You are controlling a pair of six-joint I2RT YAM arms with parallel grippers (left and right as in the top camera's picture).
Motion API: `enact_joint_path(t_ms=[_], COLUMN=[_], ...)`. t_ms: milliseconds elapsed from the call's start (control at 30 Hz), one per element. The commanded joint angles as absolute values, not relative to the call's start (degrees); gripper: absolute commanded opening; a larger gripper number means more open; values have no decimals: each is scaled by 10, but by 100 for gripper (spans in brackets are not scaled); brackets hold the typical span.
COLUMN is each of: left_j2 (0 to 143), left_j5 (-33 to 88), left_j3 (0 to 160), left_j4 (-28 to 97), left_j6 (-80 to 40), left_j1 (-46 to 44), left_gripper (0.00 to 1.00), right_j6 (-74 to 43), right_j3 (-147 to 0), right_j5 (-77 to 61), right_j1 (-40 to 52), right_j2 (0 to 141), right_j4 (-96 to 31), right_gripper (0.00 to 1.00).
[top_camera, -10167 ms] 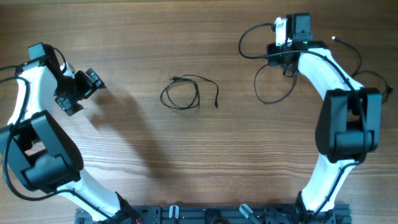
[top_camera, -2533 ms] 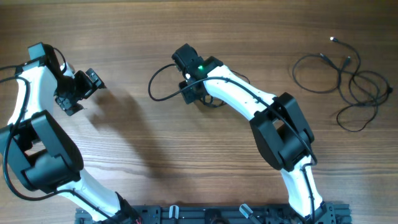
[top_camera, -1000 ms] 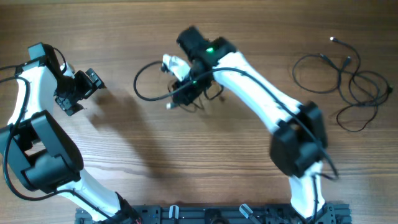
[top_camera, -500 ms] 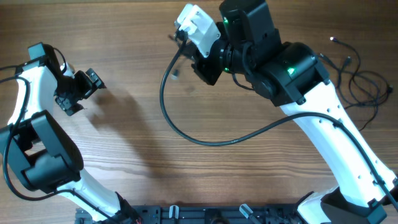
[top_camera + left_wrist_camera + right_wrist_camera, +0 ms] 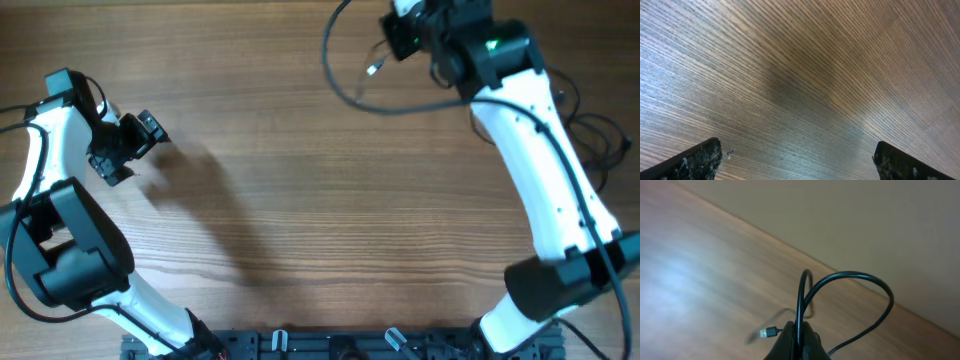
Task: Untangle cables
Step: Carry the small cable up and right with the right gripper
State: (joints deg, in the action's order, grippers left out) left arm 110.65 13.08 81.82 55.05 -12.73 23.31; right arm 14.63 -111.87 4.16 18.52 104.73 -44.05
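The cable [image 5: 855, 273] was black, its plug [image 5: 769, 331] silvery-grey. The table [image 5: 320, 230] was brown with fine straight wood grain.

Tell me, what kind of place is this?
Probably a robot lab workbench: a white-and-black left robot arm and right robot arm stand at a brown wooden table, and the right gripper pinches a thin black cable.

Wood-grain table [image 5: 800, 75] — jaws wide apart
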Motion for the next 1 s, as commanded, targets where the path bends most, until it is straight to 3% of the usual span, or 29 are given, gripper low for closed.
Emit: enact_joint_path(t_ms=[0,267,500,667,700,800,867,967], left_j2=[1095,1095,1095,1095,1095,1095,1095,1095], left_j5=[125,125,125,125,125,125,125,125], left_j3=[822,822,822,822,822,822,822,822], left_j4=[549,549,549,549,549,549,549,549], left_j6=[-128,-128,-128,-128,-128,-128,-128,-128], left_j1=[234,234,234,234,234,234,234,234], left_gripper=[100,100,100,100,100,100,100,100], right_j6=[135,58,59,60,60,59,59,58], right_j3=[-1120,-1120,-1120,-1120,-1120,-1120,-1120,-1120], right_j5=[51,50,-36,-82,-82,-82,-82,-83], right_j1=[147,54,46,46,46,46,46,46], right_j2=[1094,1204,1278,1296,1299,1300,1300,1300], right_j4=[-418,-406,-431,-429,-429,-431,-431,-436], right_gripper=[4,4,6,12,15,54,71,82])
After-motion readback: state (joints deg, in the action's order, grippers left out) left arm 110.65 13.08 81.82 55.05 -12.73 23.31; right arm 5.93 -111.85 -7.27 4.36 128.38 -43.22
